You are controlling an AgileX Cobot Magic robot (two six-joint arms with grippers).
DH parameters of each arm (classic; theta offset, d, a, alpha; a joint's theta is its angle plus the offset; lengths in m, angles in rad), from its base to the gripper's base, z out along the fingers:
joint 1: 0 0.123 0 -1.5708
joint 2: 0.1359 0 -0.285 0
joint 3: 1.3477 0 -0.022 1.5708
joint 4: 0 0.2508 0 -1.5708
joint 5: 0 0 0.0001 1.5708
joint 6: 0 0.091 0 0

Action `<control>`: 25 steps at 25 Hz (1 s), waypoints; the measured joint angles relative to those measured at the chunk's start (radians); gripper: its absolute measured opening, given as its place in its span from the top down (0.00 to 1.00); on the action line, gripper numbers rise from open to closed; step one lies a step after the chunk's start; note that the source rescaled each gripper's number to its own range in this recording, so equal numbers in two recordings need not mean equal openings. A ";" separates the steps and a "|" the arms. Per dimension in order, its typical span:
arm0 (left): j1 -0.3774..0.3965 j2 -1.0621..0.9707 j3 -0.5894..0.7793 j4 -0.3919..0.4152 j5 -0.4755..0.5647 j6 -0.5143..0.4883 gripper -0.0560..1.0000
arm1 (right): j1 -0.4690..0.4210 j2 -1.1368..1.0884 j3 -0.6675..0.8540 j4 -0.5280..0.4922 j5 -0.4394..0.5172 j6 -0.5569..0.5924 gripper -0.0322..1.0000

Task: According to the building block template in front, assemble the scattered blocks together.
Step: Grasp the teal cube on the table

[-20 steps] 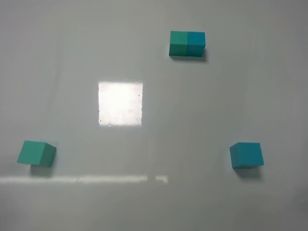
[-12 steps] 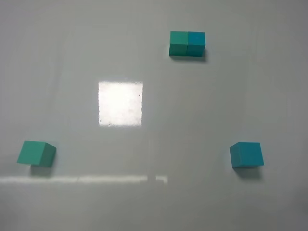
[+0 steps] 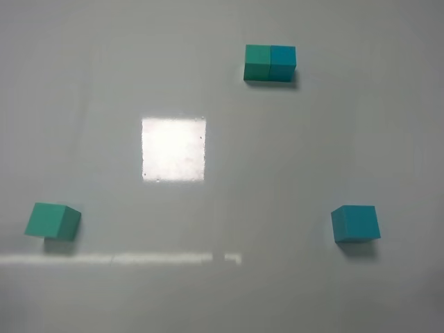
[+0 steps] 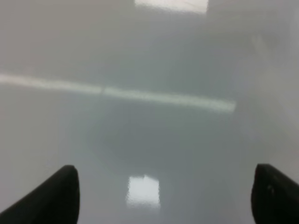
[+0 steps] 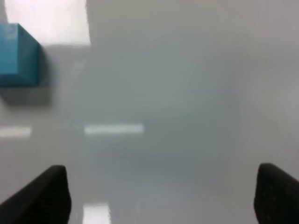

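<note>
The building block template [image 3: 270, 63] sits at the far centre-right of the table, a teal-green cube joined to a cyan-blue cube on its right. The loose teal-green block [image 3: 53, 221] lies at the near left. The loose cyan-blue block [image 3: 355, 223] lies at the near right and also shows in the right wrist view [image 5: 17, 56]. Neither arm shows in the exterior high view. My left gripper [image 4: 163, 196] is open over bare table with nothing between its fingertips [image 4: 51, 196]. My right gripper [image 5: 161, 196] is open and empty.
The glossy grey table [image 3: 277, 159] carries a bright square light reflection [image 3: 173, 149] at centre-left and a thin bright streak [image 3: 118, 259] near the front. The loose blocks are far apart, on opposite sides.
</note>
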 joint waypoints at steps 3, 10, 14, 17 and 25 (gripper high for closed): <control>0.000 0.000 0.000 0.000 0.000 0.000 0.14 | 0.001 0.076 -0.038 0.028 0.004 -0.148 0.12; 0.000 0.000 0.000 0.000 0.000 0.001 0.14 | 0.159 0.348 -0.202 0.063 -0.006 -0.582 0.10; 0.000 0.000 0.000 -0.001 0.000 0.001 0.14 | 0.335 0.517 -0.311 -0.078 0.029 -0.628 0.02; 0.000 0.000 0.000 -0.001 0.000 0.001 0.14 | 0.459 0.638 -0.370 -0.179 0.029 -0.654 0.00; 0.000 0.000 0.000 -0.001 0.000 0.001 0.14 | 0.707 0.932 -0.430 -0.307 0.005 -0.675 0.00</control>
